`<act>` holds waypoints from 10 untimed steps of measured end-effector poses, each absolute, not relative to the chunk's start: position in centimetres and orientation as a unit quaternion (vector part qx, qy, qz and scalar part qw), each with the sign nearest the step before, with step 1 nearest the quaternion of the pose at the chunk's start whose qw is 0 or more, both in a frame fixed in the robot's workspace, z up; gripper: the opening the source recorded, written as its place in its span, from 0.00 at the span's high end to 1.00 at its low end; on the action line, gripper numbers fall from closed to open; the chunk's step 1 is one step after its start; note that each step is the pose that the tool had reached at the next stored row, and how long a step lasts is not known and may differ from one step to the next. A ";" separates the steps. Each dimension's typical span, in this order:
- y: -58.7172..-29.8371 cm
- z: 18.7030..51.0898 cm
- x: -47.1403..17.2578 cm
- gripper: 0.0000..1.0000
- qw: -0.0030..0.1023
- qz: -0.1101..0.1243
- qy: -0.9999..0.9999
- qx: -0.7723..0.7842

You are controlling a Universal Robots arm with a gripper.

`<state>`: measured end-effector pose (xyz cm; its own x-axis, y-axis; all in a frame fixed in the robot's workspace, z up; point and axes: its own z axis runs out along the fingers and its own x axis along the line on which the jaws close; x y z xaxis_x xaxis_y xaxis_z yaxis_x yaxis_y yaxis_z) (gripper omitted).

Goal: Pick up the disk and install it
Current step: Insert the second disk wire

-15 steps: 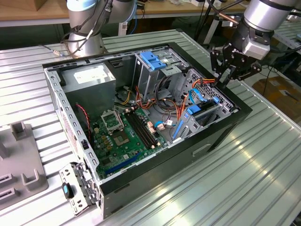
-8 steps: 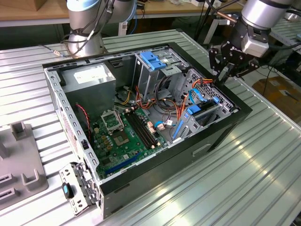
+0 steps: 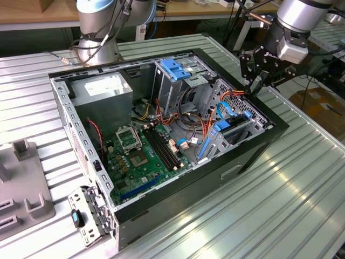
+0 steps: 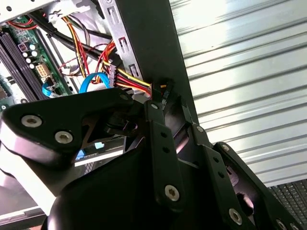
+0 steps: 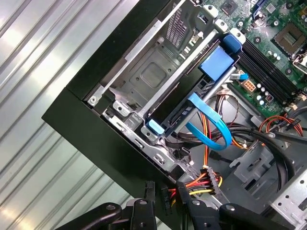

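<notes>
An open computer case [image 3: 183,191] with a green motherboard [image 3: 137,159] lies on a ribbed metal table [image 3: 291,210].

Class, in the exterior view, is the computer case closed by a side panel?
No, the computer case lies open, with the green motherboard showing inside.

In the first wrist view the cage [image 5: 153,76] hides most of the disk [image 5: 213,66].

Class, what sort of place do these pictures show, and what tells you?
Probably a robotics lab or test workshop: an open computer case lies on a ribbed metal table, with a robot gripper over its edge.
</notes>
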<state>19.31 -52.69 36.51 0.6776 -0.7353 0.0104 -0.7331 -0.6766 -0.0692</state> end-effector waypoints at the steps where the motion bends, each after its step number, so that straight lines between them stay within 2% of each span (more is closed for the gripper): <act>1: -52.7 36.5 19.3 0.69 0.030 -0.019 0.398 -0.917; 10: -52.6 36.6 19.4 0.69 0.030 -0.018 0.365 -0.930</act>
<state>19.35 -52.60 36.55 0.7331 -0.6800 0.0106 -0.6779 -0.7319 -0.0691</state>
